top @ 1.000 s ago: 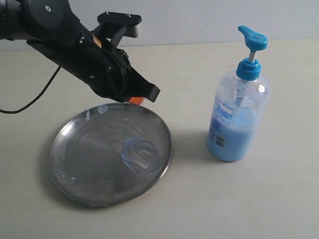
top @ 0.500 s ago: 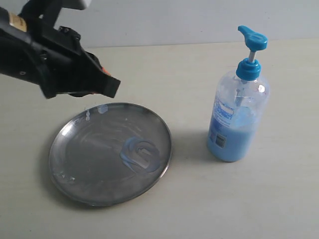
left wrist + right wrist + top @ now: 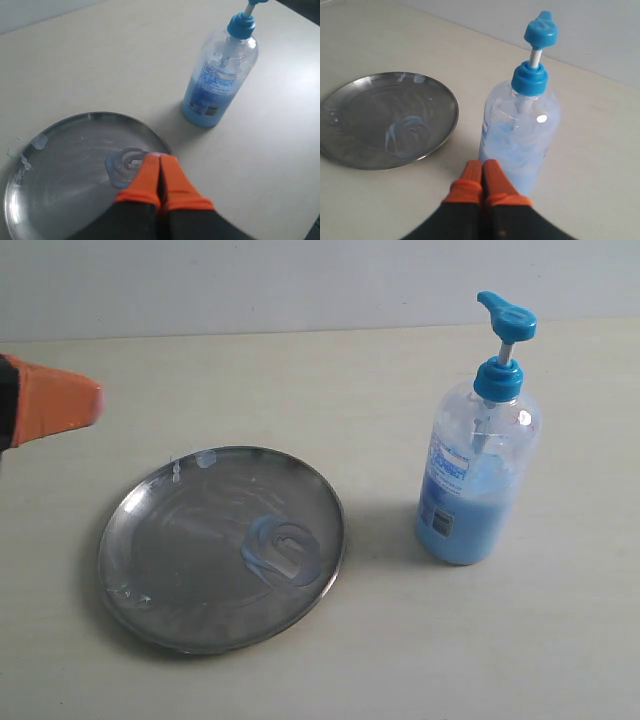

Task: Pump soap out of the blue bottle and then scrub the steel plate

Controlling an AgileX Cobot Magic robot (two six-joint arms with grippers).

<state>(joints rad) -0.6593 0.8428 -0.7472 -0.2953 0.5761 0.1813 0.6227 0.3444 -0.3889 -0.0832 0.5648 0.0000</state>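
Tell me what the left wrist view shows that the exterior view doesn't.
Left wrist only: the left arm's orange fingers pressed together, holding nothing. Exterior only: the whole pump head and the whole steel plate; only an orange tip of the fingers shows at that view's left edge. Both: the blue bottle upright beside the plate, and the soap smeared as a swirl on it.

left claw point(image 3: 159, 160): closed tight, holding nothing | right claw point(image 3: 482, 165): closed tight, holding nothing
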